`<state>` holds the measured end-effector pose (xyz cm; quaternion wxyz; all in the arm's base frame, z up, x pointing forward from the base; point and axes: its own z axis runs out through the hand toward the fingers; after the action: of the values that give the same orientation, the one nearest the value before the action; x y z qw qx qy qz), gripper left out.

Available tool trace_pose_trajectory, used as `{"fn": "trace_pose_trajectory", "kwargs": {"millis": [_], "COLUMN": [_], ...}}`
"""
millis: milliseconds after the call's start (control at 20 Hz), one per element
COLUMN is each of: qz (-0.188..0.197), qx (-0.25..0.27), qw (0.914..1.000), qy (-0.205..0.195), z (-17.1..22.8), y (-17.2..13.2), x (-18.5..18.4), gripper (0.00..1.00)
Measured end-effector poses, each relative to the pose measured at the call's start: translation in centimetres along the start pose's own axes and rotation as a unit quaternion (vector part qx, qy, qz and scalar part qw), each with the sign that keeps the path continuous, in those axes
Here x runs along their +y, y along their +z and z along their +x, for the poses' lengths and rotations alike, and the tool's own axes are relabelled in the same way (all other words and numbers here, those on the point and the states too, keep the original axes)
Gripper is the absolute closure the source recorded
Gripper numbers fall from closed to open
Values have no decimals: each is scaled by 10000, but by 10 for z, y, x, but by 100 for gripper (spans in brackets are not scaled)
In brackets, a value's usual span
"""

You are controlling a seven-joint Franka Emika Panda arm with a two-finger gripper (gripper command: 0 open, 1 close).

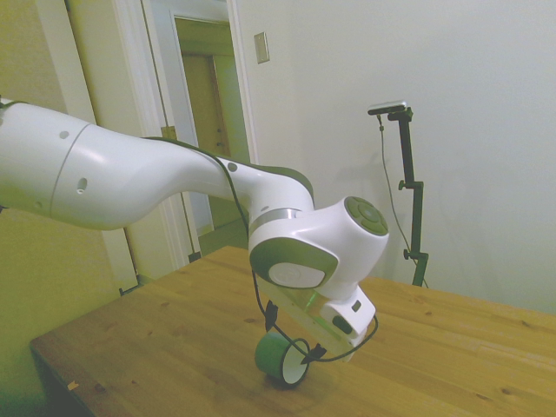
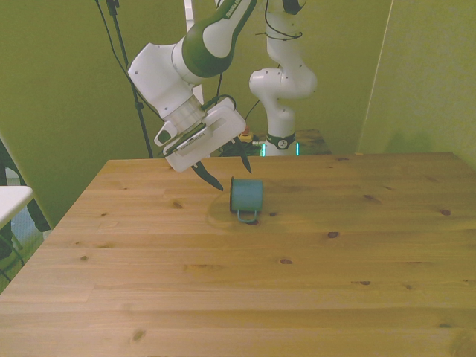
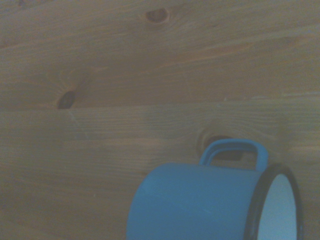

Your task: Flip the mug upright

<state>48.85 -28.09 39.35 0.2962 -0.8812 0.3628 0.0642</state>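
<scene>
Mug [image 2: 246, 195] lies on its side on the wooden counter [image 2: 297, 282], near the middle toward the far edge, nothing inside, white interior showing in the side view. Its long axis runs level with the counter; in the side view the open mouth faces the camera, in the front view the handle points toward the near edge. Hand [image 2: 230, 175] hangs tilted just above and beside the mug, fingers spread apart, holding nothing. Not touching the mug as far as seen.

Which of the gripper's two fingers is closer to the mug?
The finger toward the front view's right: it hangs just above the mug.
</scene>
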Motion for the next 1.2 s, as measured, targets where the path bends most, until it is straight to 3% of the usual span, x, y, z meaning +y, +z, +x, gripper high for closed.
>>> {"fn": "trace_pose_trajectory", "kwargs": {"millis": [300, 400, 650, 1200], "qz": [263, 115, 154, 854], "qx": [-594, -415, -516, -1186], "qw": [9979, 9989, 9982, 9882], "qy": [-31, -158, -265, -448], "z": [15, 15, 15, 26], "y": [16, 13, 16, 29], "x": [3, -4, -2, 4], "gripper": [0, 0, 0, 0]}}
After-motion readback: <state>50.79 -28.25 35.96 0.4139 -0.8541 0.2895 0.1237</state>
